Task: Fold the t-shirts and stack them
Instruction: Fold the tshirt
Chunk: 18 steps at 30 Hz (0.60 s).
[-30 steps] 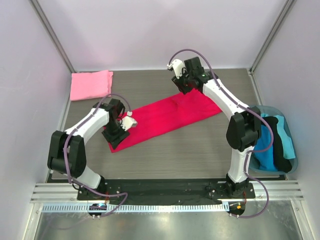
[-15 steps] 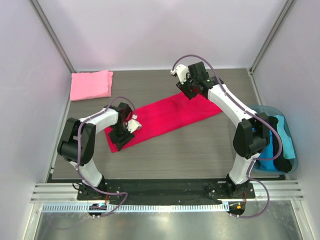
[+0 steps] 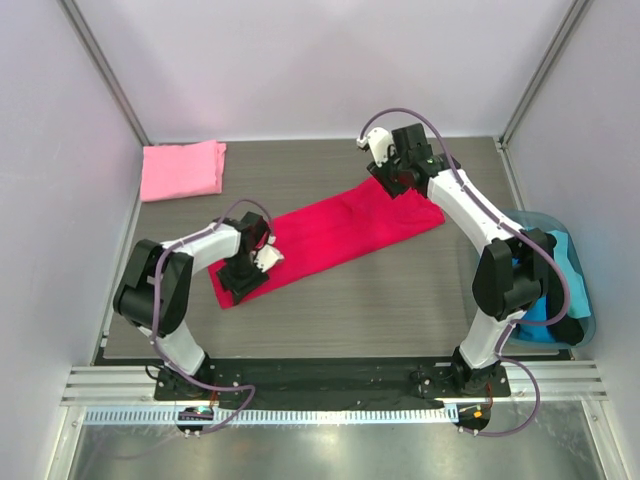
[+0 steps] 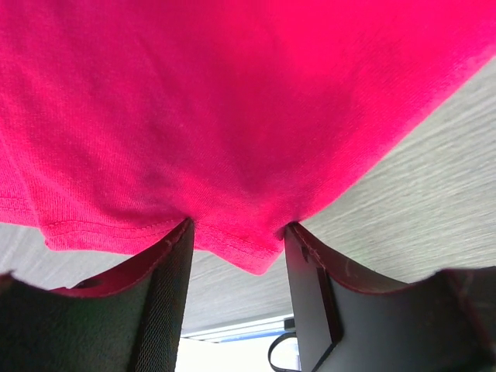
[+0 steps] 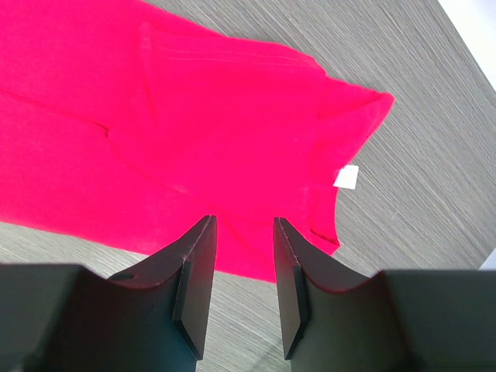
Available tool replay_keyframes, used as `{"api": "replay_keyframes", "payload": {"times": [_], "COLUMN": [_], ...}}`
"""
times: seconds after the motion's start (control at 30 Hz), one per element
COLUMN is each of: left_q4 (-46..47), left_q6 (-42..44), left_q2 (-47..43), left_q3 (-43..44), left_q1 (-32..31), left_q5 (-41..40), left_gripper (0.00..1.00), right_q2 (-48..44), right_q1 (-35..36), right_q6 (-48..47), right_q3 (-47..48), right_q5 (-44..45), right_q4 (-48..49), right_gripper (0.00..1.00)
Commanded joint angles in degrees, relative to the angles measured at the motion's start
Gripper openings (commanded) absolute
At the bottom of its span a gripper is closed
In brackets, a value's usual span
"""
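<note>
Top external view: a crimson t-shirt (image 3: 340, 232), folded into a long band, lies slantwise across the middle of the grey wood-grain counter (image 3: 400, 290), its lower end toward the near left and its upper end toward the far right. A pink t-shirt (image 3: 182, 170), folded into a neat rectangle, sits in the far left corner, well apart from the crimson one. The two arms work at opposite ends of the band.

The left claw (image 3: 238, 280) is down on the near-left end. Its wrist camera shows the two black fingers (image 4: 167, 279) standing apart, tips against the stitched hem, with a corner of the cloth spread flat across the gap rather than pinched. Small puckers run from each fingertip into the fabric, and bare counter shows just past the hem.

The right claw (image 3: 393, 185) hangs over the far-right end. Seen from its wrist, the jaws are parted and hold nothing, with crimson cloth and a strip of counter visible between them. Ahead of the fingers lies the neck end of the shirt, where a small white neck label (image 5: 347, 177) rests near the edge.

At the right edge of the counter a translucent blue tub (image 3: 590, 305) holds more garments, turquoise and black, beside the right arm's upright link.
</note>
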Motion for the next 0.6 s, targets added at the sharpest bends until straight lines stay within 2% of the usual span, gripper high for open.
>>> {"api": "replay_keyframes", "payload": {"times": [0.0,0.33,0.57], "left_q4": [-0.11,-1.34,-0.55], "left_q6": [-2.34,-4.98,-6.21], "left_q2": [-1.88,-7.95,-5.15], "left_q3": [-2.06,-4.79,-6.72], "left_q1": [-1.68,-3.53,-4.24], "left_q5": [0.67,-1.97,-1.61], "left_gripper": [0.52,0.51,0.5], "right_q2": [-2.9,-3.34,-3.08], "right_q1": [0.05,0.05,0.05], "right_q6": [0.85,1.11,1.11], "right_q3": [0.47,-0.68,-0.33], "right_q5": [-0.26,-0.96,-1.05], "right_q4": [2.12,2.12,2.29], "right_gripper": [0.41,0.41,0.41]}}
